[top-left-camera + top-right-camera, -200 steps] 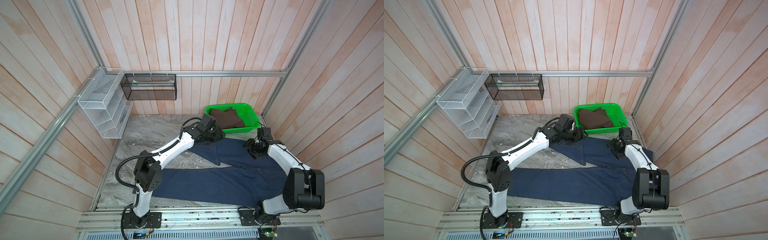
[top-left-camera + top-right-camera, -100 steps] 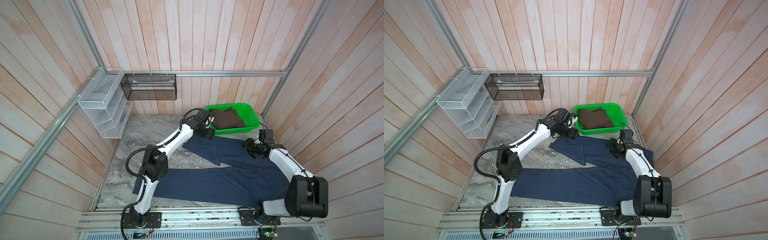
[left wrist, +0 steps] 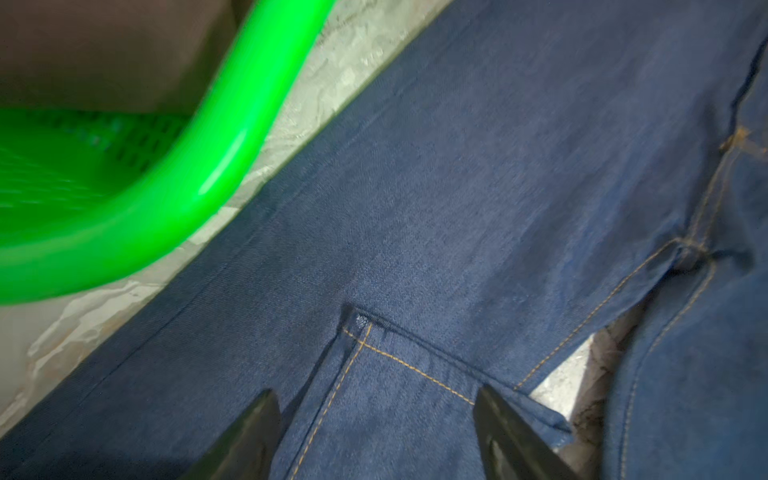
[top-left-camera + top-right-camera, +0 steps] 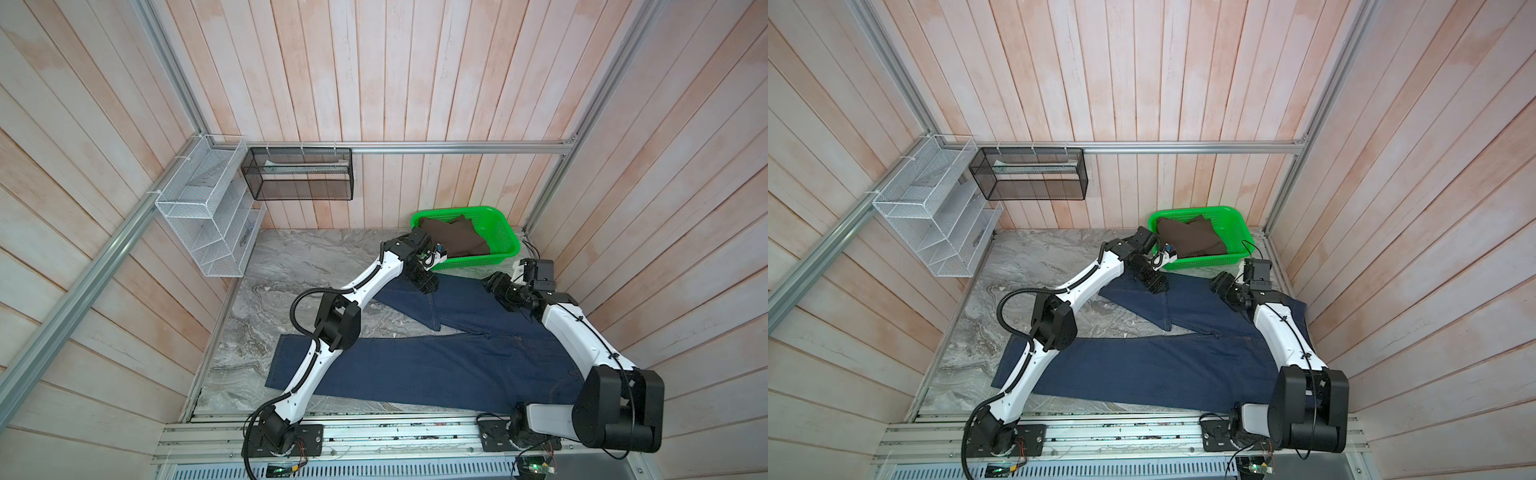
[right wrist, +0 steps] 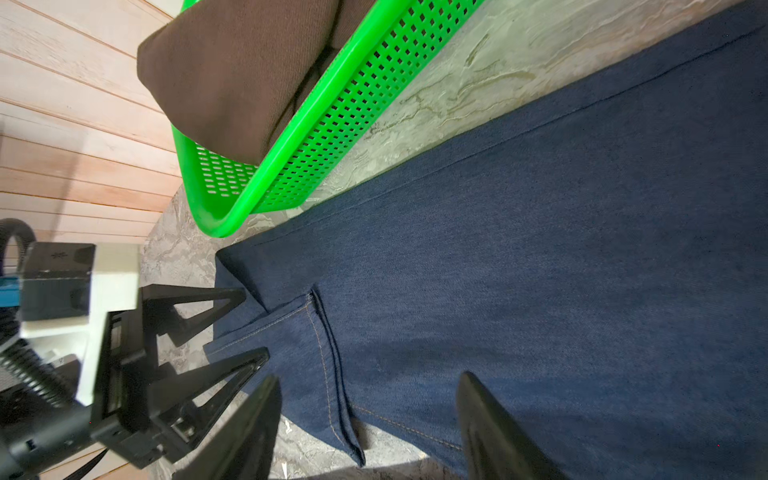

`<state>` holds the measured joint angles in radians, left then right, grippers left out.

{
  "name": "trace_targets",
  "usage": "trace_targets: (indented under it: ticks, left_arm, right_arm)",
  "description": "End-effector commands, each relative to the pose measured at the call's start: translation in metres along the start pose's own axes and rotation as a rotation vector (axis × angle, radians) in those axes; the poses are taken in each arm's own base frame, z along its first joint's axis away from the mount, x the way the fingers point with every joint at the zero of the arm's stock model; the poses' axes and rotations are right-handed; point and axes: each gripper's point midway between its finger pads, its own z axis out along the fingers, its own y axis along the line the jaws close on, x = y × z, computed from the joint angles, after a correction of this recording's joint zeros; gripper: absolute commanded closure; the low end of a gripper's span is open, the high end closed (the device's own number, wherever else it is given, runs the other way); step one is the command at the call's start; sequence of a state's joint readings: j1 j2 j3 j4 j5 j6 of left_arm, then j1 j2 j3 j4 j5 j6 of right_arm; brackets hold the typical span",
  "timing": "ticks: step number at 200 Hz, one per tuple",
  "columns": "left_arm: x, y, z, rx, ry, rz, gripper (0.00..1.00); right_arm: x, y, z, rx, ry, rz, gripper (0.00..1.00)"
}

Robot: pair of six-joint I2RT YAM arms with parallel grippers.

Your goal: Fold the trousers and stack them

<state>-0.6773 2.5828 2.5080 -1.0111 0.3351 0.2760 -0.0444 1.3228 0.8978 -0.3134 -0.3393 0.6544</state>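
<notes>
My left gripper [image 3: 374, 390] and right gripper [image 5: 368, 376] hover open and empty over the doubled-back leg of the trousers [image 4: 436, 370], placed to pinch its edges.

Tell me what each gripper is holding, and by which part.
Nothing is held: the left gripper and the right gripper both stand open over the trousers.

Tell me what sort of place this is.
Probably a robot test booth: two arms bolted to an aluminium rail, plank walls around a marble-look table, trousers spread by a green basket.
</notes>
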Motion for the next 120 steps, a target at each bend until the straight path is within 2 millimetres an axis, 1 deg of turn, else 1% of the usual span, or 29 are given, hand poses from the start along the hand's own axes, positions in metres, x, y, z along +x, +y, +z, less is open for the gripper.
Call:
trace_targets:
  ticks: [1,35,73,106,120]
  left_arm:
    - [0.012,-0.003,0.026,0.012,0.038,0.056,0.24]
    - [0.016,-0.005,0.045,0.005,0.047,0.074,0.24]
    - [0.023,0.0,0.059,-0.027,0.066,0.082,0.28]
    - [0.025,0.003,0.061,-0.046,0.075,0.095,0.36]
    - [0.027,0.003,0.061,-0.046,0.082,0.099,0.43]
  right_arm:
    - [0.002,0.0,0.001,-0.019,0.009,-0.012,0.33]
    - [0.004,0.0,0.004,-0.024,0.018,-0.014,0.33]
    - [0.006,-0.002,0.005,-0.026,0.023,-0.012,0.33]
    - [0.007,-0.001,0.006,-0.031,0.026,-0.01,0.33]
    - [0.006,-0.001,0.006,-0.031,0.026,-0.009,0.33]
